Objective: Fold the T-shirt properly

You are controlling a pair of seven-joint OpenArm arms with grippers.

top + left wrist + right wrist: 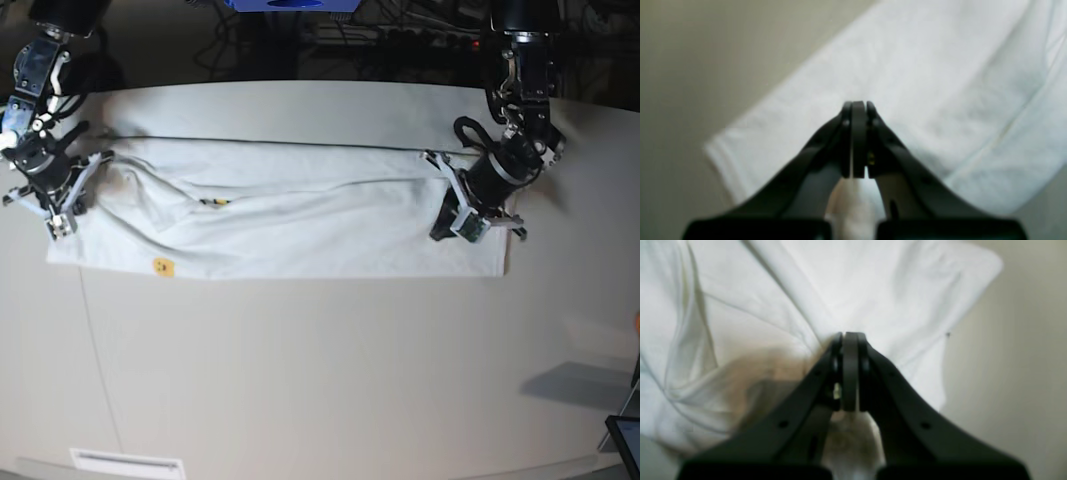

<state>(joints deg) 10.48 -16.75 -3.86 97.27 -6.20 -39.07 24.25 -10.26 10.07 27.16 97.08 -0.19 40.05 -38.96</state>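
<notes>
The white T-shirt (300, 230) lies stretched in a long, wrinkled band across the table, with a small yellow print patch (162, 266) near its front left edge. My left gripper (445, 222) is at the band's right end, shut, with nothing between its fingers. In its wrist view the left gripper (858, 105) hangs over a flat stretch of T-shirt (923, 66). My right gripper (58, 212) is above the band's left end, also shut and empty. Creased T-shirt cloth (873, 283) spreads out beyond the shut right gripper (850, 335).
The beige table (320, 380) extends toward the front. A dark flat device (625, 440) sits at the front right corner and a white label (125, 463) at the front left edge. Cables and dark equipment (400, 35) line the back.
</notes>
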